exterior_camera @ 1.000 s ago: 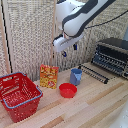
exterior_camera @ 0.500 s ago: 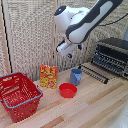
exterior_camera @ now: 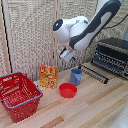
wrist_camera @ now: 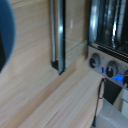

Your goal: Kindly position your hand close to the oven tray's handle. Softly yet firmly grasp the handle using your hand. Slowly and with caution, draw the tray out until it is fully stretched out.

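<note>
Fingers: wide open, holding nothing. In the exterior view the hand (exterior_camera: 68, 55) is a small blurred white block at the end of the white-and-black arm (exterior_camera: 85, 27), up in the air, touching nothing visible. It hangs above the blue cup (exterior_camera: 76, 76) and to the exterior view's left of the oven. The wrist view shows part of a finger at its left edge.

Oven door (exterior_camera: 93, 72): glass, open and folded down from the toaster oven (exterior_camera: 112, 56) toward the exterior view's left, lying low over the counter (exterior_camera: 95, 107). Its handle (exterior_camera: 92, 74) is the long dark bar along the door's near edge, below and to the exterior view's right of the hand, well apart from it. In the wrist view a long dark bar w/ a shiny strip (wrist_camera: 58, 35) lies across the pale wood, prob. that same door handle, and the oven front shows w/ its knobs (wrist_camera: 95, 61) and a blue glow beside them.

Other things on the counter, exterior view: blue cup just left of the door's end; red bowl (exterior_camera: 68, 90) near side of the cup; orange box (exterior_camera: 49, 76) upright further left, against the slatted backdrop; red basket (exterior_camera: 18, 95) at far left.
</note>
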{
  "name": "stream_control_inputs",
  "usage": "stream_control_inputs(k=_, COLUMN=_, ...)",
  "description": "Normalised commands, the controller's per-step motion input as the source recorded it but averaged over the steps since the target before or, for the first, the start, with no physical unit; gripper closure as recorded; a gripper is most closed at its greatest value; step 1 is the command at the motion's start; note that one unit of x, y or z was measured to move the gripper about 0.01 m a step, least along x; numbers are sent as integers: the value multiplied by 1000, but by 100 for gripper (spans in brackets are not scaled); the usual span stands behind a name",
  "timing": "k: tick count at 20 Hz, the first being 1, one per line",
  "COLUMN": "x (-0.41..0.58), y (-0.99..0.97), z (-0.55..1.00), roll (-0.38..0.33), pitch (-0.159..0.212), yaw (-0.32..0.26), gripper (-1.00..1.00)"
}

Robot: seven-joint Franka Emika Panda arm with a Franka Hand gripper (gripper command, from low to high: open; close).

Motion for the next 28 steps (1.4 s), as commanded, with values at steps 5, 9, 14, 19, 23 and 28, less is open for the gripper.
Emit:
stream_control_inputs(k=5, x=0, y=-595, z=-5, roll=-229, pitch=0, yaw=99, gripper=-100)
stream_control_inputs(k=9, x=0, y=-689, z=-9, roll=-193, pitch=0, yaw=86, gripper=-100)
stream_control_inputs(k=14, x=31, y=-855, z=-136, roll=-79, pitch=-1, yaw=58, gripper=-100)
stream_control_inputs(k=19, x=75, y=-933, z=-141, roll=-18, pitch=-5, yaw=12, gripper=-100)
stream_control_inputs(k=23, x=120, y=-859, z=-67, roll=-10, pitch=-29, yaw=0, gripper=-100)
stream_control_inputs(k=28, x=226, y=-715, z=-22, roll=-32, pitch=-22, yaw=-73, gripper=-100)
